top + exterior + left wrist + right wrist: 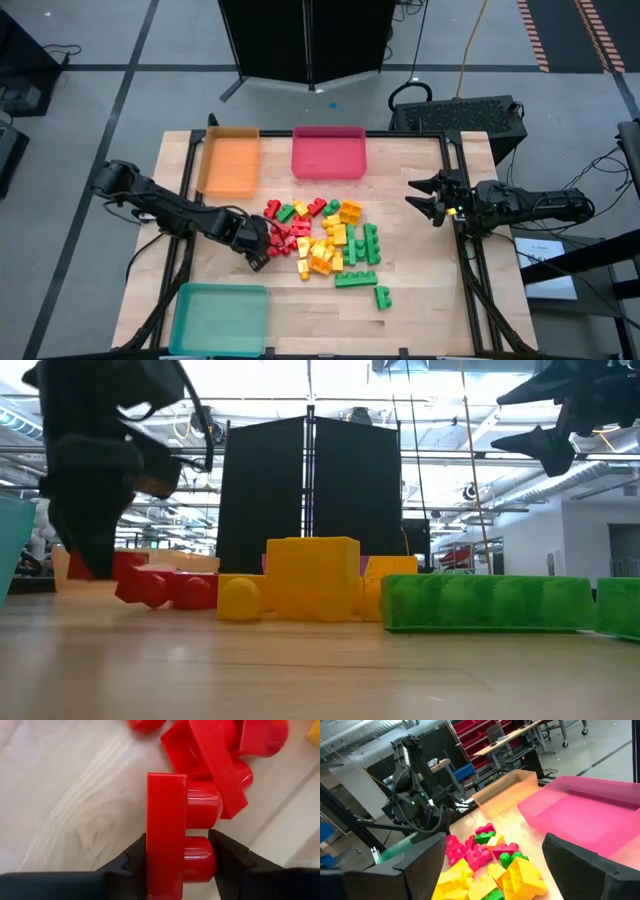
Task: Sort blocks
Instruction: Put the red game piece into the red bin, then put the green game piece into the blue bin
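One red brick (172,845) sat clamped between my left gripper (182,865) fingers at the pile's (325,240) left edge, to lift clear; my right gripper (432,197) hung open, waiting aside.

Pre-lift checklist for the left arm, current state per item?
1. Left gripper fingers on both sides of a red block: ok.
2. Grip fully closed on it: ok.
3. Neighbouring red blocks apart from the gripped one: not ok, one looks to touch it.
4. Red tray unobstructed: ok.
5. Right gripper open at the table's right edge, away from the pile: ok.
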### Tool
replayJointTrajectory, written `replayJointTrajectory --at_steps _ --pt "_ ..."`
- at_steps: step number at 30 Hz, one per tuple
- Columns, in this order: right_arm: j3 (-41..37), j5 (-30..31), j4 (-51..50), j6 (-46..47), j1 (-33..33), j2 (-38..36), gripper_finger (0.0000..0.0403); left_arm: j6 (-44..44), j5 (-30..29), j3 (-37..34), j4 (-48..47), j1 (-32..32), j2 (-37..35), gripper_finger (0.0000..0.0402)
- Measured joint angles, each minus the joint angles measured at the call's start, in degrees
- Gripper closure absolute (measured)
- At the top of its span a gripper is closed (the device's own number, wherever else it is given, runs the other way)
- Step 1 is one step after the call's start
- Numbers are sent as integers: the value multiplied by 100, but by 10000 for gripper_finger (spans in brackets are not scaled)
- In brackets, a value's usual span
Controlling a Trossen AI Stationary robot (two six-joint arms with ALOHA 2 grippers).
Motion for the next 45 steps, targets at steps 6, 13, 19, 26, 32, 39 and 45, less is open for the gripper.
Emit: replayJointTrajectory --at_steps 6,13,19,26,32,39,45 --pt "0 0 2 -4 1 -2 81 195 -304 702 -508 490 -210 247" --pt "0 2 -13 -4 0 -2 80 1476 -1209 1564 -95 1553 -244 247" --pt "0 1 -16 -4 1 -2 81 2546 -1389 1662 1694 2909 -84 247" --pt "0 2 -30 5 0 -3 81 2899 -930 1671 2934 4016 760 247" --pt "0 3 -41 140 0 -3 81 3366 -903 2141 3027 4173 1607 247" --pt "0 -14 -57 145 2 -4 81 4207 -901 2728 2967 4104 2169 120" --pt "0 -447 -274 2 4 87 81 4003 -865 3091 2410 4082 2173 17"
